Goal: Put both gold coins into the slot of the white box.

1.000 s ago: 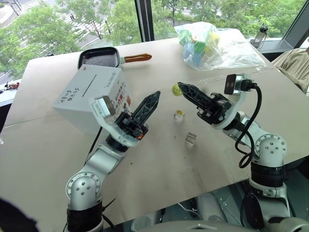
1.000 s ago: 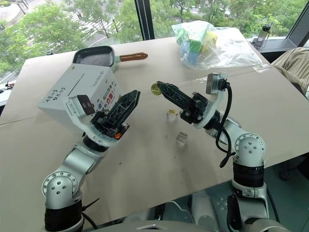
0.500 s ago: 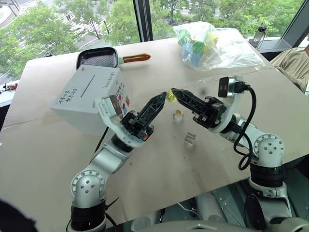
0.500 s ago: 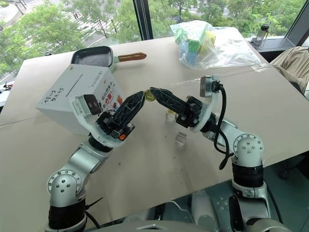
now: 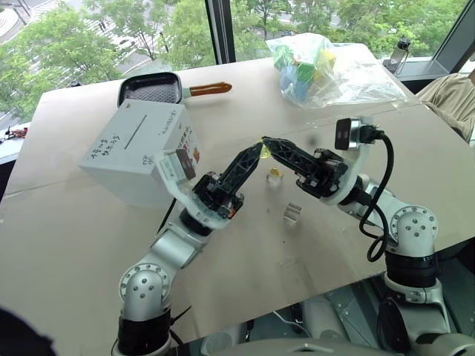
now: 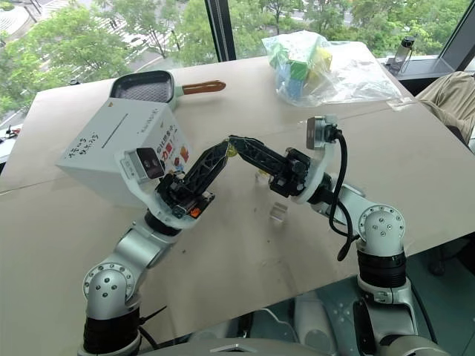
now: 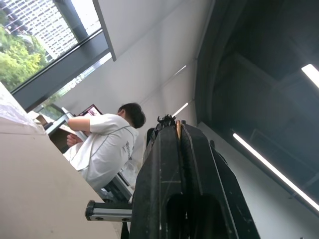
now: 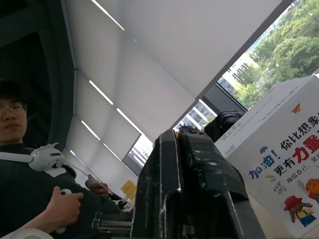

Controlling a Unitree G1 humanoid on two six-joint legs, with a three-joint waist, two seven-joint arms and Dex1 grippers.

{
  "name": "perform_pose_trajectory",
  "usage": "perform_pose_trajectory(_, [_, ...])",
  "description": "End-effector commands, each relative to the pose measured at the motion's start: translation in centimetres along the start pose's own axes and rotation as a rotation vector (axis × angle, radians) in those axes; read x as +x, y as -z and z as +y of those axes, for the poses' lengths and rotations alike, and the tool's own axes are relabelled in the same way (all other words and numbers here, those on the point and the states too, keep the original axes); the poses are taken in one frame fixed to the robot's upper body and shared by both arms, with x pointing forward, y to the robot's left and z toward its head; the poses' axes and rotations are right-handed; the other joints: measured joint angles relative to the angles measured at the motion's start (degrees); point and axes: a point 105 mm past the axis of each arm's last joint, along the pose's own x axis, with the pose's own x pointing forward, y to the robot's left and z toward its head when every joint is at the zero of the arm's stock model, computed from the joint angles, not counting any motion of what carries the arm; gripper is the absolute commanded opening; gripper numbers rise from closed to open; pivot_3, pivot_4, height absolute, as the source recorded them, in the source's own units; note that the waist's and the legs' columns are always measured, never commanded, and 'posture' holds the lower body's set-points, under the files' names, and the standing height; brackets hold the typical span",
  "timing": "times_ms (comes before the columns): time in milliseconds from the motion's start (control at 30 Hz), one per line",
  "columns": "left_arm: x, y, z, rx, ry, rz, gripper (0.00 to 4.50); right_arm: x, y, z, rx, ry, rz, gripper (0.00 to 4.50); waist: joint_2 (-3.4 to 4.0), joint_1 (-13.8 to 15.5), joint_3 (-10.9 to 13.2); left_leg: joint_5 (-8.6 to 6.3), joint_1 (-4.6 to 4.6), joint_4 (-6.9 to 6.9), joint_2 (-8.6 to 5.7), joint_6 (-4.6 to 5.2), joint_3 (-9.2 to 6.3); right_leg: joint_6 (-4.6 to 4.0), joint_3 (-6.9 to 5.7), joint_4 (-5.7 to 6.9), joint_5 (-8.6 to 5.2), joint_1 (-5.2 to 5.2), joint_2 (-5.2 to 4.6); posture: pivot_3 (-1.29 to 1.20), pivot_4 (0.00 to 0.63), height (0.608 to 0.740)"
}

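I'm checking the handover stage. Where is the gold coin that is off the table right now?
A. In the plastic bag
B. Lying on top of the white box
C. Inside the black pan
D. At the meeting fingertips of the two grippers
D: the gold coin sits where the left gripper and right gripper meet tip to tip above the table.

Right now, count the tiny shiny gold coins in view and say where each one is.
2. One gold coin sits pinched where the tips of the left gripper and right gripper meet above the table. The other rests on a small clear plastic cube on the table.
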Motion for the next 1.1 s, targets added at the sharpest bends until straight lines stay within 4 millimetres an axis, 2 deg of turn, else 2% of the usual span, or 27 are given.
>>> perform_pose_trajectory(33, [0.9, -2.3, -1.1, 0.129, -0.019, -0.053, 0.0, -0.3, -1.2, -0.1, -0.119, 0.058, -0.01, 1.92, 0.0, 0.03, 0.0, 0.0, 0.0, 0.0, 0.0, 0.0, -0.01, 0.0, -0.01, 0.0, 0.0, 0.0, 0.0, 0.0, 0.15, 0.721])
perform_pose_trajectory(67, [1.2, -3.4, -0.7, 0.177, -0.072, -0.075, 0.0, -0.9, -2.1, -0.7, -0.158, 0.103, -0.023, 2.49, 0.0, 0.09, 0.0, 0.0, 0.0, 0.0, 0.0, 0.0, -0.01, 0.0, -0.01, 0.0, 0.0, 0.0, 0.0, 0.0, 0.15, 0.721])
perform_pose_trajectory(133, [1.8, -5.7, 0.2, 0.323, -0.209, -0.088, 0.0, -2.2, -3.6, -1.1, -0.251, 0.146, -0.004, 3.31, -0.01, 0.29, 0.01, 0.0, -0.02, 0.01, -0.01, -0.01, -0.01, 0.0, -0.02, 0.0, 0.0, 0.0, -0.02, 0.0, 0.15, 0.721])
perform_pose_trajectory(267, [2.5, -10.1, -0.5, 0.641, -0.385, -0.028, 0.0, -3.6, -4.9, -0.8, -0.531, 0.152, 0.149, 3.31, -0.05, 0.32, 0.05, 0.01, -0.16, 0.01, -0.03, -0.01, -0.02, 0.02, -0.04, -0.04, 0.01, -0.12, 0.01, 0.0, 0.15, 0.721])
perform_pose_trajectory(400, [2.5, -14.4, -1.6, 0.882, -0.54, 0.001, 0.0, -3.3, -4.7, -0.3, -0.727, 0.077, 0.252, 3.31, -0.2, -0.37, 0.15, 0.01, -0.27, -0.12, 0.03, -0.03, -0.01, 0.11, 0.08, 0.05, -0.03, -0.43, 0.12, 0.0, 0.15, 0.721])
perform_pose_trajectory(467, [2.5, -15.7, -2.0, 0.993, -0.612, 0.073, 0.0, -2.7, -4.5, -0.1, -0.821, 0.017, 0.272, 3.31, -0.25, -0.42, 0.18, 0.01, -0.31, -0.15, 0.06, -0.06, -0.09, 0.1, 0.14, 0.01, -0.03, -0.53, 0.1, 0.0, 0.15, 0.721])
perform_pose_trajectory(533, [2.1, -16.1, -1.9, 1.046, -0.684, 0.136, 0.0, -2.2, -4.6, 0.1, -0.873, -0.022, 0.27, 3.31, -0.21, -0.27, 0.2, 0.0, -0.45, -0.17, 0.04, -0.08, -0.15, 0.12, 0.1, 0.0, -0.04, -0.71, 0.11, 0.0, 0.15, 0.721])
perform_pose_trajectory(667, [0.0, -17.0, -0.5, 1.073, -0.909, 0.264, 0.0, -1.3, -5.0, 0.3, -0.956, -0.085, 0.292, 3.31, -0.22, -0.05, 0.24, 0.0, -0.75, -0.11, -0.12, -0.08, -0.24, 0.13, 0.07, -0.06, -0.03, -0.9, -0.14, 0.0, 0.15, 0.721])
perform_pose_trajectory(900, [-1.9, -17.2, 0.0, 1.024, -1.068, 0.352, 0.0, -1.0, -4.8, 0.2, -0.939, -0.138, 0.309, 3.31, -0.24, 0.16, 0.28, 0.02, -0.87, -0.1, -0.17, -0.14, -0.64, 0.11, -0.19, -0.08, -0.03, -0.9, -0.26, 0.0, 0.15, 0.721])
perform_pose_trajectory(1100, [-5.0, -17.3, 1.4, 1.071, -1.214, 0.442, 0.0, -1.0, -4.4, 0.1, -0.929, -0.142, 0.311, 3.31, -0.21, -0.15, 0.3, 0.02, -0.81, -0.12, -0.22, -0.18, -0.65, 0.11, -0.08, 0.0, -0.03, -0.95, -0.21, 0.0, 0.15, 0.721])
